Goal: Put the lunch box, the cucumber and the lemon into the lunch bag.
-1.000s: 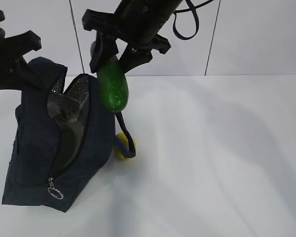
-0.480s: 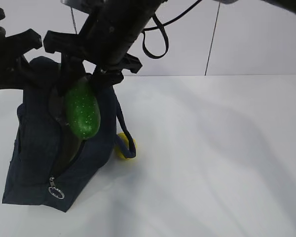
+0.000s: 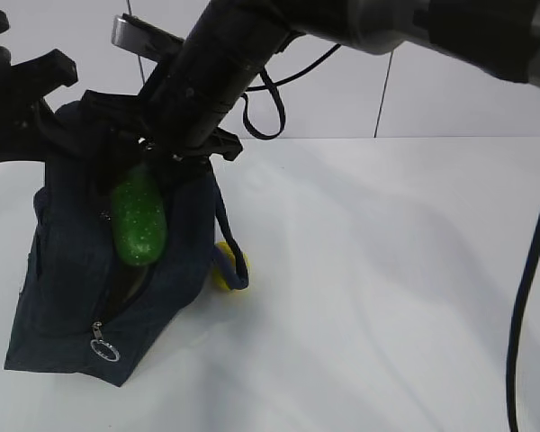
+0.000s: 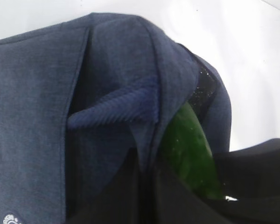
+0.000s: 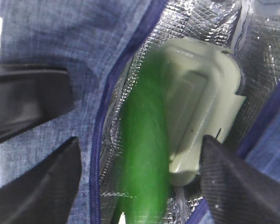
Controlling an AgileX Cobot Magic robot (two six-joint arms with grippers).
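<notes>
The navy lunch bag (image 3: 63,270) stands open at the left of the white table. My left gripper (image 3: 38,121) is shut on the bag's top edge and holds it open; in its wrist view the jaws (image 4: 149,196) pinch the fabric. My right gripper (image 3: 166,153) hangs over the opening with its jaws wide apart (image 5: 140,186). The green cucumber (image 3: 139,220) is upright in the opening, blurred and untouched between the fingers (image 5: 144,154). The sage-lidded lunch box (image 5: 200,107) lies inside against the silver lining. The yellow lemon (image 3: 220,270) lies on the table by the bag.
One loop handle (image 3: 229,247) hangs down in front of the lemon. The zipper's ring pull (image 3: 102,349) hangs at the bag's lower front. The white table (image 3: 387,297) stretches right to a white panelled wall.
My right gripper moved left and down from beside the bag to over its opening. Its jaws opened and the cucumber sank into the bag's mouth. The left gripper stayed put.
</notes>
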